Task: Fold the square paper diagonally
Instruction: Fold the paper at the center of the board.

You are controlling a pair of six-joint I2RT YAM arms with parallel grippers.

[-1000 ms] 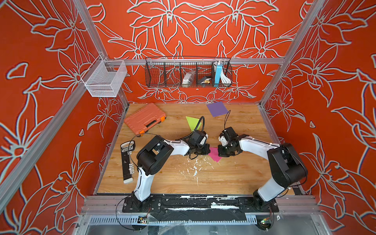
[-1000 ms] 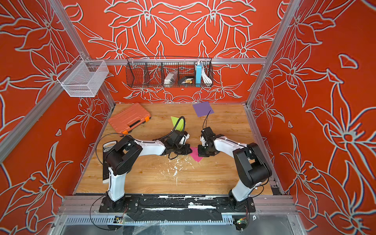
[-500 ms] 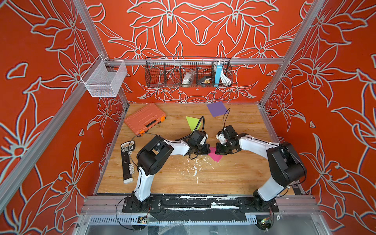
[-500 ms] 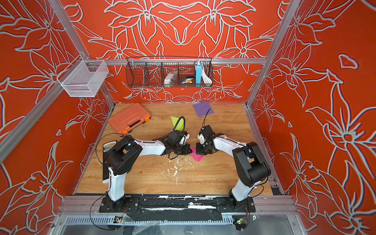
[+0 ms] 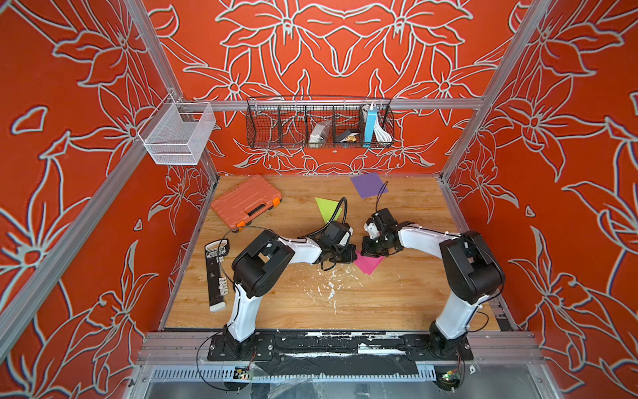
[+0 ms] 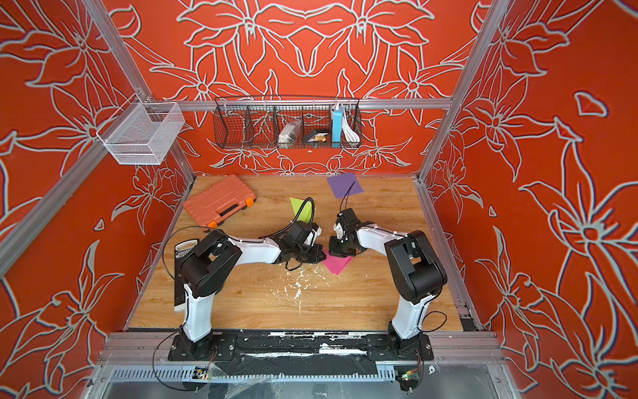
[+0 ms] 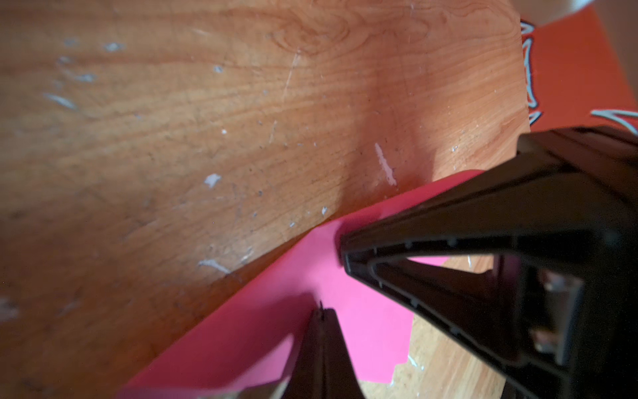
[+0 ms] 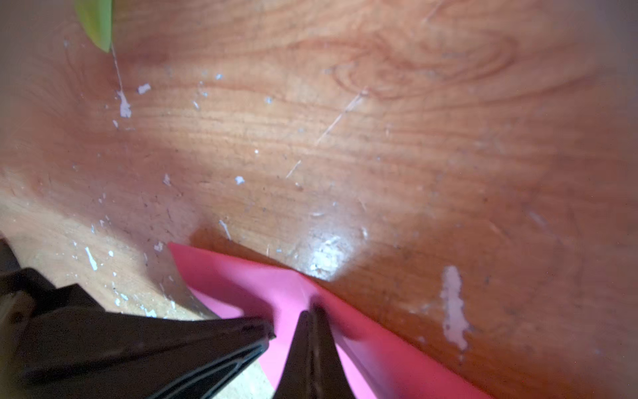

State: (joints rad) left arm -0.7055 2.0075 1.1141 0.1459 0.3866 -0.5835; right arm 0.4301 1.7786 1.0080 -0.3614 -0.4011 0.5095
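Note:
The pink square paper lies on the wooden table at mid-table, between the two arms. In the left wrist view my left gripper is shut, its tips resting on the pink paper. In the right wrist view my right gripper is likewise shut, its tips on the paper near a raised edge. In both top views the left gripper and right gripper nearly meet over the paper's far part, which they hide.
A purple paper lies near the back wall and a green folded triangle behind the left wrist. An orange tool case sits back left, a black strip tool at the left edge. White flecks dot the wood.
The right gripper has slid a little to the left across the pink paper, closer to the left gripper. The left arm has stayed in place.

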